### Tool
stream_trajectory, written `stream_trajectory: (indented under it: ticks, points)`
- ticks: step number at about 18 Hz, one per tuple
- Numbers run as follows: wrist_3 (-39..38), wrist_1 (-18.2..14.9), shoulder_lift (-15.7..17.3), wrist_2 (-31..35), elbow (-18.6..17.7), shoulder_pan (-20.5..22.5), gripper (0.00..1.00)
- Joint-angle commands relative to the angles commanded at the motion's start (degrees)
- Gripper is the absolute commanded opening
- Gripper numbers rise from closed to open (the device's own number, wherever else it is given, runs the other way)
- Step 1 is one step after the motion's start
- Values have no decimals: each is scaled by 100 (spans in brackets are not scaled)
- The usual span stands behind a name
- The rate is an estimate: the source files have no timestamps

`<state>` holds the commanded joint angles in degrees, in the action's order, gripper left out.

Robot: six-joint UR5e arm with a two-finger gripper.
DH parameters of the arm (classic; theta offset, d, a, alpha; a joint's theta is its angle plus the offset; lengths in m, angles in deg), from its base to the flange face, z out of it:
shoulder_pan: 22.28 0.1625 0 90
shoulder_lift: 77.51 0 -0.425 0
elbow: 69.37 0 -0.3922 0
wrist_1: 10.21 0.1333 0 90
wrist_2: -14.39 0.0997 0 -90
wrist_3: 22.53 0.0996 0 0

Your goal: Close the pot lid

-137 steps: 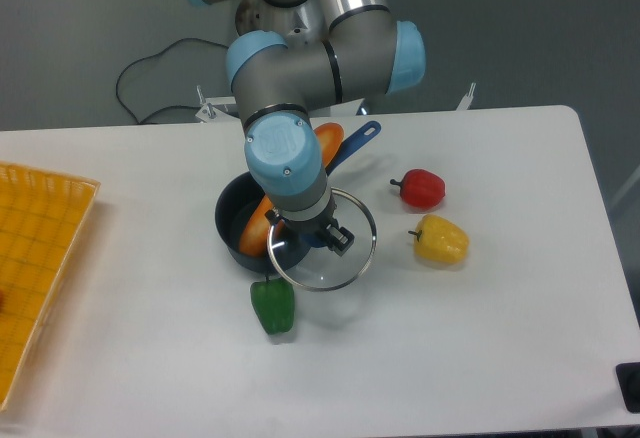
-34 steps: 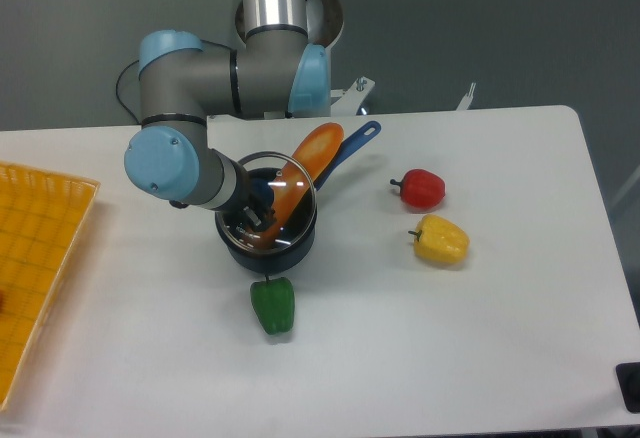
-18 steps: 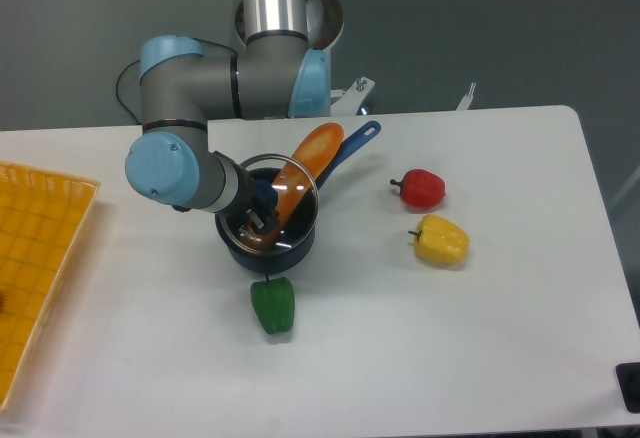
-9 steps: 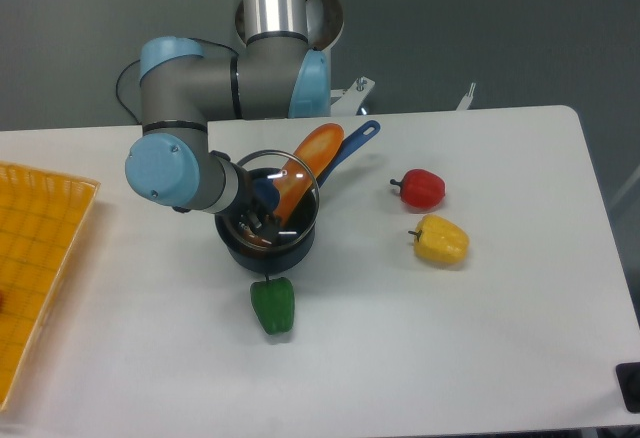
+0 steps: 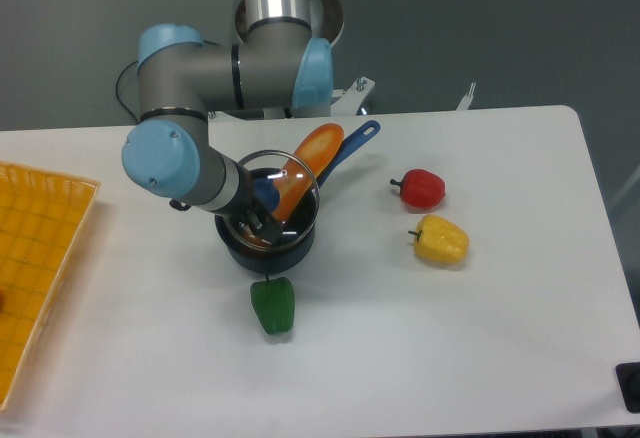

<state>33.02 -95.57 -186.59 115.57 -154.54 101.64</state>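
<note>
Vs half a second ago: arm wrist shifted slightly up and left, gripper pulled back a bit from the lid knob; peppers, tray, pot unchanged. Much earlier the lid hung off the pot's right side, now it sits over the pot.

Landmark is the pot. Nearest the camera, green pepper just in front of the pot, apart from it. Pot on the white table, thick orange object lying in it and sticking out over the far rim. Lid on top of the pot, tilted, propped on the orange object, not seated flat. Gripper over the lid's left part near the dark knob; fingers blurred, cannot tell if parted or clamped, contact unclear. Yellow pepper right of the pot, well apart; red pepper beyond it. Orange tray far left of the pot. Blue pot handle points away to the far right.
</note>
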Motion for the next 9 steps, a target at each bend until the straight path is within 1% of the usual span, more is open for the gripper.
stream_trajectory:
  ticks: [1, 3, 4, 6, 9]
  points:
    - [-9, 306, 17, -158, 35, 44, 100]
    - [-26, 1088, 9, -335, 45, 71, 100]
    - [-26, 1274, 18, -405, 45, 149, 100]
    - [9, 1276, 18, -537, 45, 185, 100]
    - [26, 1267, 9, -485, 18, 185, 100]
